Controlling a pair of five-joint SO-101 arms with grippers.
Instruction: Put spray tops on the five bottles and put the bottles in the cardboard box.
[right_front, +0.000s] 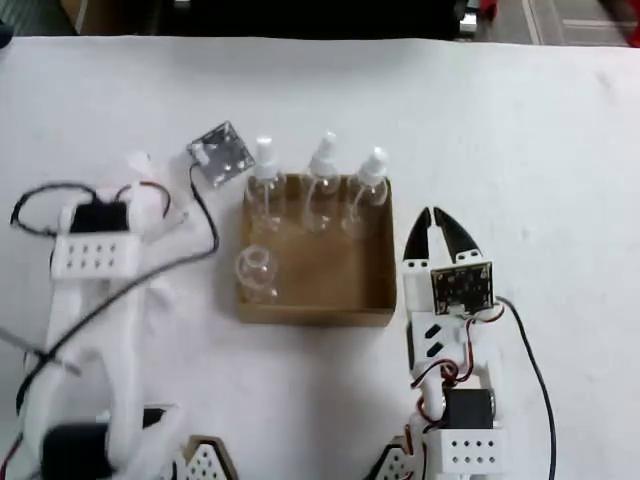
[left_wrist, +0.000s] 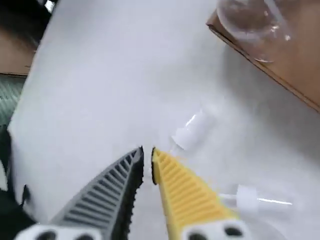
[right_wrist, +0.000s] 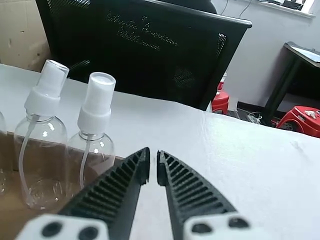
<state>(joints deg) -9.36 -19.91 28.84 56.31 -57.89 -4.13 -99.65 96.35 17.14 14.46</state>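
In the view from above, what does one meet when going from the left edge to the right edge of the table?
Left arm → first capped bottle → second capped bottle → third capped bottle, these three standing in the cardboard box → right gripper.

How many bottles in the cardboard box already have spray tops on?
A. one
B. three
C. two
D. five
B: three bottles with spray tops stand in a row along the far side of the cardboard box; a fourth bottle in it has no top.
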